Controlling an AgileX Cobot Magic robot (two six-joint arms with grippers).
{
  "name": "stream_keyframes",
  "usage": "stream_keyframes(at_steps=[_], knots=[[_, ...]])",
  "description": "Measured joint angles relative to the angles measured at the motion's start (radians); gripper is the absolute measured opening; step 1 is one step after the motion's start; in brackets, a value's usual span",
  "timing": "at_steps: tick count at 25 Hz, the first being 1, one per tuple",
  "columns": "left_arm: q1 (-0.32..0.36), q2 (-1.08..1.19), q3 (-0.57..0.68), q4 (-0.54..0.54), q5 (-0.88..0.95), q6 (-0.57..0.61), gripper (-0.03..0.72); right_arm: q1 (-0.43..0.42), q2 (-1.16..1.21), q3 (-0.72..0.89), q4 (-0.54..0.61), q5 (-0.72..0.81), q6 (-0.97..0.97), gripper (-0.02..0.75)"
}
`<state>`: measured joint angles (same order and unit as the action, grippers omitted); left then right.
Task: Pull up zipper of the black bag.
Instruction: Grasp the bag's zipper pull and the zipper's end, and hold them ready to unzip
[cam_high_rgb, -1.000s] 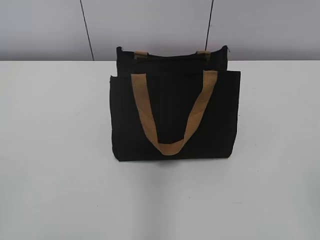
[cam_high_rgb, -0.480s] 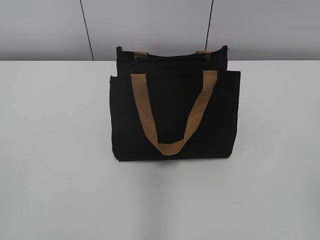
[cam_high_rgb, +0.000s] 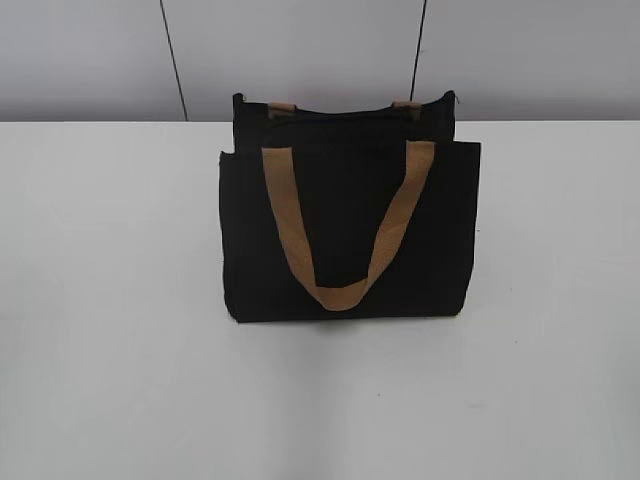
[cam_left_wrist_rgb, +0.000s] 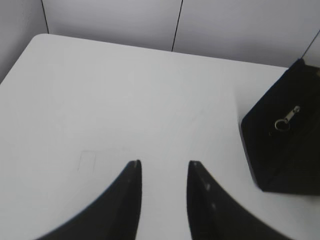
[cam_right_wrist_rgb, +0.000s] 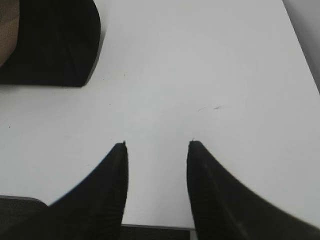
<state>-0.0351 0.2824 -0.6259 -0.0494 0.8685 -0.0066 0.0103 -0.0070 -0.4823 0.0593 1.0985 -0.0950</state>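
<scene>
The black bag (cam_high_rgb: 350, 225) stands upright on the white table (cam_high_rgb: 110, 300), its tan handle (cam_high_rgb: 340, 290) hanging down its front. The zipper line (cam_high_rgb: 345, 113) runs along its top edge. In the left wrist view the bag's end (cam_left_wrist_rgb: 285, 145) shows at the right with the silver pull tab and ring (cam_left_wrist_rgb: 285, 120) lying on it. My left gripper (cam_left_wrist_rgb: 163, 163) is open and empty over bare table, left of the bag. My right gripper (cam_right_wrist_rgb: 157, 144) is open and empty, with the bag's corner (cam_right_wrist_rgb: 50, 45) at the upper left. Neither gripper shows in the exterior view.
A grey panelled wall (cam_high_rgb: 300, 50) stands behind the table. The table's near edge (cam_right_wrist_rgb: 155, 227) shows under my right gripper.
</scene>
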Motion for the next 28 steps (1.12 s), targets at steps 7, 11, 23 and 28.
stream_keyframes(at_steps=[7,11,23,28], knots=[[-0.044,0.191,-0.003,-0.001,-0.247,0.007,0.239,0.000,0.000,0.000,0.000,0.000,0.000,0.310],[-0.094,0.280,-0.003,-0.001,-0.384,0.007,0.239,0.000,0.000,0.000,0.000,0.000,0.000,0.310],[-0.230,0.553,-0.003,0.009,-0.737,0.007,0.239,0.000,0.000,0.000,0.000,0.000,0.000,0.310],[-0.277,0.655,-0.003,0.010,-0.846,0.007,0.239,0.000,0.000,0.000,0.000,0.000,0.000,0.310]])
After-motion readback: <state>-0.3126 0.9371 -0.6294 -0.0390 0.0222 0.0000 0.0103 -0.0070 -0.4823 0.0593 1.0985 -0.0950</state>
